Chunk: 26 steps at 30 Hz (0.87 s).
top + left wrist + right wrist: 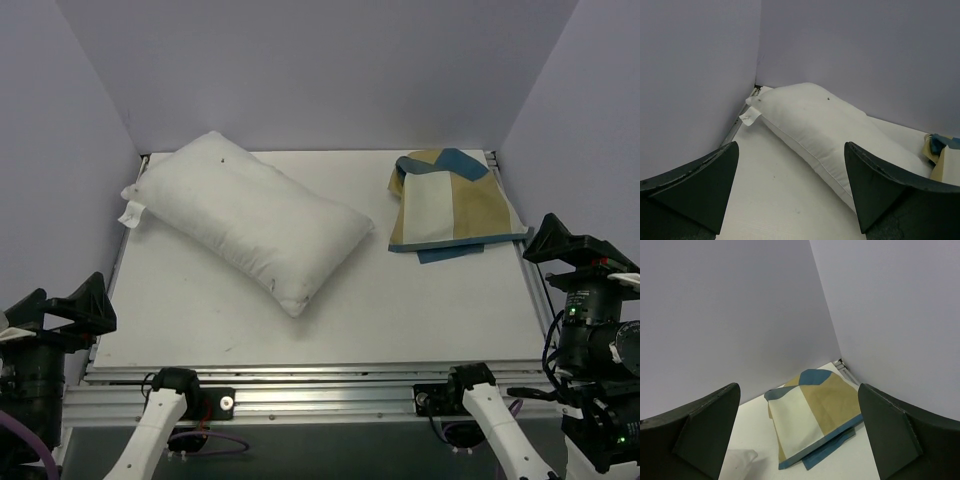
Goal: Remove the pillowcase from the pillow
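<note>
The plain white pillow [250, 220] lies bare and diagonal on the left of the table, its small tag [132, 212] at the far left corner. The pillowcase [455, 205], in blue, tan and cream blocks, lies folded flat at the back right, apart from the pillow. My left gripper [62, 305] is open and empty at the near left edge, and its wrist view shows the pillow [825, 125] ahead. My right gripper [580, 250] is open and empty at the right edge, short of the pillowcase [815, 415].
The white table [400, 310] is walled in by lilac panels at the back and both sides. A metal rail [320, 385] runs along the near edge, with both arm bases mounted on it. A pillow corner [740, 460] shows in the right wrist view.
</note>
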Tool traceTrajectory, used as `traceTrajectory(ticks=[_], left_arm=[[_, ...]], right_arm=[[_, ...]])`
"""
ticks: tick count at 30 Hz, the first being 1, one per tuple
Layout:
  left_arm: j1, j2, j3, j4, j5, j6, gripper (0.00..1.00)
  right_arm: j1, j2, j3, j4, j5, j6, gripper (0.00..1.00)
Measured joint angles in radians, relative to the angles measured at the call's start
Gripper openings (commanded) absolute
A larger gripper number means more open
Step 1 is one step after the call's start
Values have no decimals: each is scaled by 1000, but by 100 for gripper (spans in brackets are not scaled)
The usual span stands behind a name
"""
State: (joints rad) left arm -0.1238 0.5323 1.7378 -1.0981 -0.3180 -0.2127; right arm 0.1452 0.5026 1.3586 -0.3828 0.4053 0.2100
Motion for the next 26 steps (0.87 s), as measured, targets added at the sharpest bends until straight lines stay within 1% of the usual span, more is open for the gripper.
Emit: traceTrajectory(ticks=[9, 26], left_arm=[[-14, -12, -86, -5, -54, -1, 94], [-15, -25, -152, -3, -59, -9, 94]], right_arm=[[6, -40, -18, 5, 45, -21, 97], [7, -40, -49, 13, 48, -22, 98]])
